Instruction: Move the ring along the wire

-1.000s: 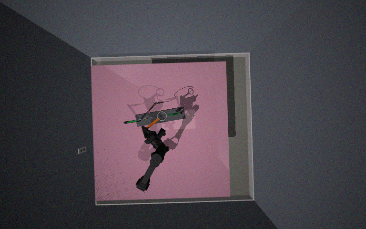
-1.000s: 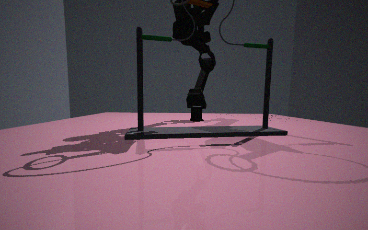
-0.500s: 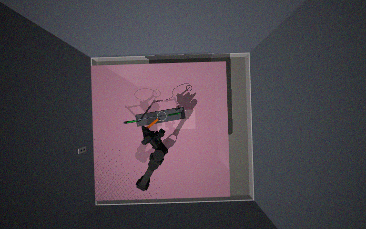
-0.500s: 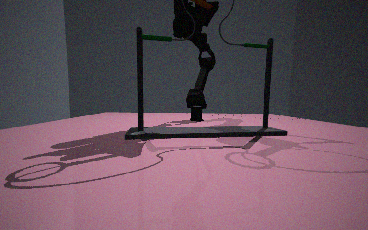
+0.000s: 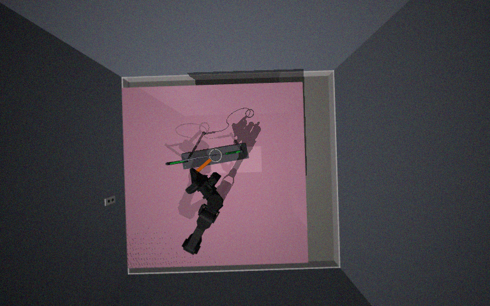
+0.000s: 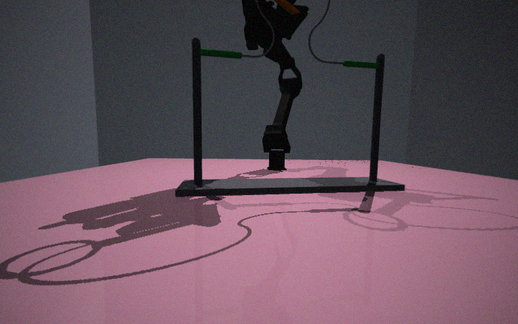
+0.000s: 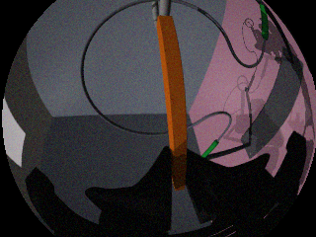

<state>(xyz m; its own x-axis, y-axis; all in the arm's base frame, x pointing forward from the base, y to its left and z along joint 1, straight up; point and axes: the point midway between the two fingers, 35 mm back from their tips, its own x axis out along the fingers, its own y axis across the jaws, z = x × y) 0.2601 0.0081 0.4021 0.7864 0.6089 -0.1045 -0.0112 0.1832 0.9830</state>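
My gripper [image 5: 195, 171] [image 7: 172, 149] is shut on the orange handle [image 5: 204, 165] [image 6: 286, 6] [image 7: 173, 74]. The ring [image 5: 221, 155] is at the handle's far end, above the middle of the stand in the top view. The grey wire [image 6: 273, 36] [image 7: 82, 69] arches high between the green parts and appears to run through the ring. One green part [image 5: 233, 152] [image 6: 220, 53] [image 7: 265, 22] and the other green part [image 5: 177, 162] [image 6: 361, 64] [image 7: 210, 148] reach inward from the tops of their posts. The ring is out of view above the exterior view and mostly cut off in the wrist view; its clearance is unclear.
Two dark posts [image 6: 196, 114] [image 6: 377, 118] rise from the grey base [image 5: 204, 153] [image 6: 286, 187] on a pink surface [image 5: 270, 216]. The arm [image 5: 214, 200] [image 6: 282, 106] reaches from the near side toward the stand. Shadows of arm, ring and wire fall on the surface.
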